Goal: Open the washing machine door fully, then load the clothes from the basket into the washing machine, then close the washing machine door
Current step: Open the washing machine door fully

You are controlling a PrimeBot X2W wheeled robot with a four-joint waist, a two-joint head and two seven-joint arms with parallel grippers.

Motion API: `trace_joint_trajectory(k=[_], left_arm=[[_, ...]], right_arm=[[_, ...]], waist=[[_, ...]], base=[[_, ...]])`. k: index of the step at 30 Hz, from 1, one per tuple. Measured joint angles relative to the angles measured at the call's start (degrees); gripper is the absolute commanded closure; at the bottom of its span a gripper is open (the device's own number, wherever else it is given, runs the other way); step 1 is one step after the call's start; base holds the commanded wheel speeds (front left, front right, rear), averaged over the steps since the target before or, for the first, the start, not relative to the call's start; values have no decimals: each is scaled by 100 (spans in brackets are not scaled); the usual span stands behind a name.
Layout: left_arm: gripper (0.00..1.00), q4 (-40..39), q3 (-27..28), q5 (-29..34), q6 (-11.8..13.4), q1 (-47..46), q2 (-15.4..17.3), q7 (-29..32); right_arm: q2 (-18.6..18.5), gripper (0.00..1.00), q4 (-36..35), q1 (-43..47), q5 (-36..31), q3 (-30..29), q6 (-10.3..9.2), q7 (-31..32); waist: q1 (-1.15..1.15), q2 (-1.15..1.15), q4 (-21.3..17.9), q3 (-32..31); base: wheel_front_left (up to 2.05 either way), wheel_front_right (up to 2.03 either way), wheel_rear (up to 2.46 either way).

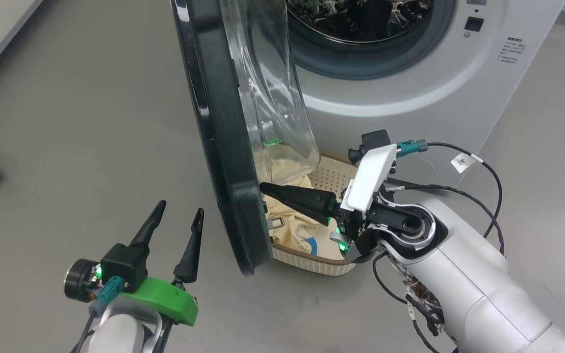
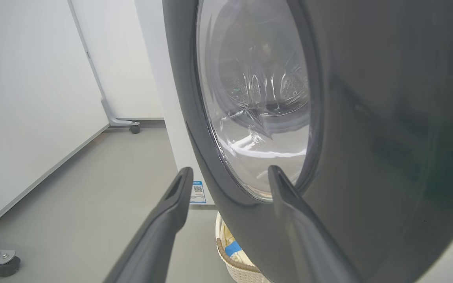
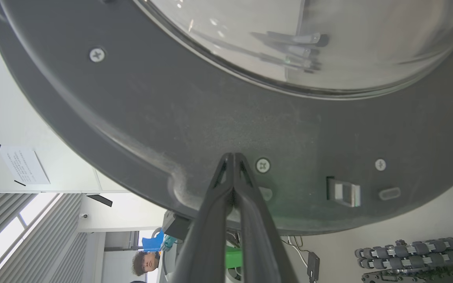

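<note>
Washing machine door (image 1: 223,147): part-open, seen edge-on in the head view, its lower rim hanging over the basket; glass bulge faces the machine.
Washing machine (image 1: 410,88): white, at the top of the head view; drum (image 1: 361,19) mouth uncovered.
Basket (image 1: 312,264): on the grey floor (image 1: 91,122) just in front of the machine, partly hidden behind the door's lower rim.
Clothes (image 1: 292,230): pale yellow, one blue cuff showing; lying in the basket.
Right gripper (image 1: 263,188): fingers pressed together, nothing between them. It reaches across above the basket, tips at the inner face of the door's black rim, beside a screw (image 3: 262,165) and near the metal latch (image 3: 343,193).
Left gripper (image 1: 180,207): fingers spread wide, holding nothing. It is on the door's outer side, near the lower rim, apart from it.
</note>
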Motion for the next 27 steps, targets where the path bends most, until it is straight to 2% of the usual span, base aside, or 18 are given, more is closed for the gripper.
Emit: trace_joint_trajectory(k=[9,17,22,27], left_arm=[[0,7,20,-40,27,112,5,0],[0,-22,59,-40,71,118,13,0],[0,-52,113,-40,79,119,13,0],[0,-70,154,-40,83,119,13,0]], right_arm=[[0,100,-49,12,166,298,0,-283],[12,100,-58,9,257,463,1,-475],[15,100,-33,3,283,449,2,-626],[36,100,-24,3,341,199,12,-878]], waist=[[0,0,212,-138],[0,0,227,-129],[0,0,214,-105],[0,0,208,-95]], base=[[0,0,0],[0,0,0],[0,0,0],[0,0,0]])
